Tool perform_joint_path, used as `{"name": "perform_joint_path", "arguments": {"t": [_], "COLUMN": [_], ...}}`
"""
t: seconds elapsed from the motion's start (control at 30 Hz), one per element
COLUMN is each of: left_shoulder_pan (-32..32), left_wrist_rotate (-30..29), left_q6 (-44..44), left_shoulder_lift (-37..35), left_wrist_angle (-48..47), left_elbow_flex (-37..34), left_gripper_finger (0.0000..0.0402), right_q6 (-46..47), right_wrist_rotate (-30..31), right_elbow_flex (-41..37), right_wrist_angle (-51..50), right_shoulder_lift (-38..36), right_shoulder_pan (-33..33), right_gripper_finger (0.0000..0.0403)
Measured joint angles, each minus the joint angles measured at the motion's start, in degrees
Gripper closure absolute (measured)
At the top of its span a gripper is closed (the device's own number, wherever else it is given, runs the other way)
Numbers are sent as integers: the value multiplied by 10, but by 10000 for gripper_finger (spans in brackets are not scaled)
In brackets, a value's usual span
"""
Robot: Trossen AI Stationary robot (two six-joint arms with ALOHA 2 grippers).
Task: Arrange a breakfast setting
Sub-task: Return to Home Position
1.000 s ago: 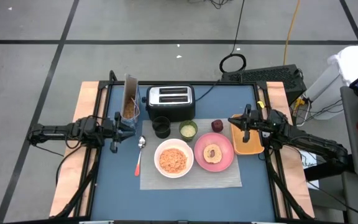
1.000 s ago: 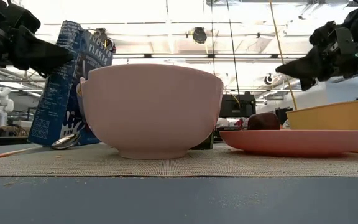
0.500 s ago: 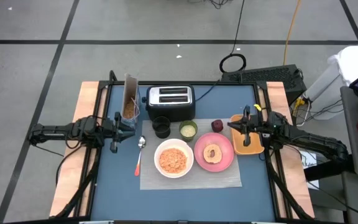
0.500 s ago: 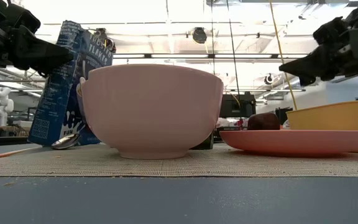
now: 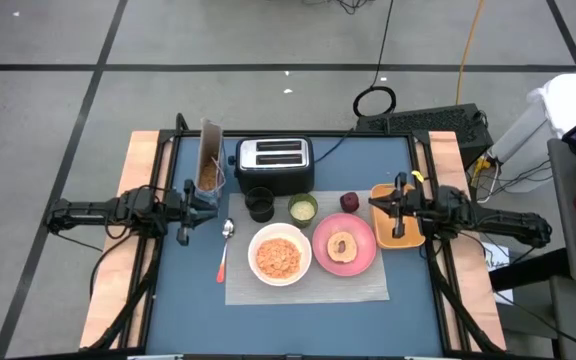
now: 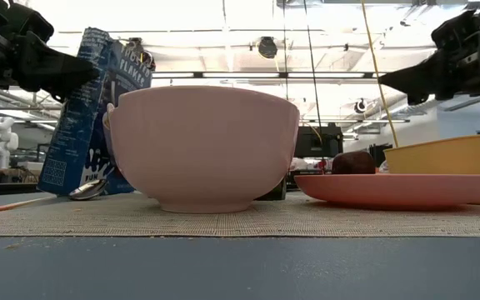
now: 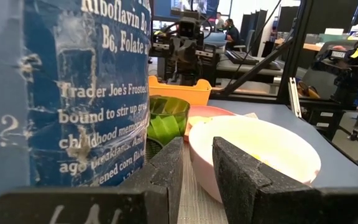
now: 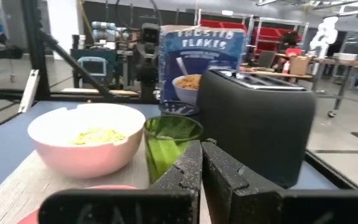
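On the grey mat (image 5: 306, 287) sit the white bowl (image 5: 279, 254) with cereal and the pink plate (image 5: 344, 245) with a bagel. The red-handled spoon (image 5: 224, 250) lies at the mat's left edge. The green cup (image 5: 302, 208) and the black cup (image 5: 259, 204) stand on the mat, along its far edge. The blue cereal box (image 5: 209, 160) stands upright at the far left. My left gripper (image 5: 212, 203) hovers level beside the box's near side, slightly open and holding nothing (image 7: 197, 144). My right gripper (image 5: 373, 203) hovers level over the orange tray's left edge, shut and holding nothing (image 8: 202, 146).
A black-and-silver toaster (image 5: 274, 165) stands behind the cups, its cord running off the far edge. An orange tray (image 5: 398, 218) lies at the right edge of the table. A dark red fruit (image 5: 349, 201) sits beyond the plate. Bare blue table (image 5: 298, 325) lies in front of the mat.
My right arm has swung a little toward the table's near edge and now points straight across toward the left; its gripper has rolled slightly and stayed shut. The things on the table have not moved.
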Motion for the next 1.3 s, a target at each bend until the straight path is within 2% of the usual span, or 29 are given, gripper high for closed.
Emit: {"name": "perform_joint_path", "arguments": {"t": [0.23,0.63,1.3], "left_shoulder_pan": [0,0,0], "left_wrist_rotate": [0,1,2], "left_q6": [0,0,0], "left_shoulder_lift": [0,0,0], "left_wrist_angle": [0,0,0], "left_elbow_flex": [0,1,2], "left_gripper_finger": [307,307,307], "right_q6": [-1,1,1], "right_wrist_rotate": [5,5,5], "right_elbow_flex": [0,0,0], "right_wrist_angle": [-14,49,54], "right_shoulder_lift": [0,5,6], "right_shoulder_pan": [34,34,34], "right_gripper_finger": [401,401,401]}}
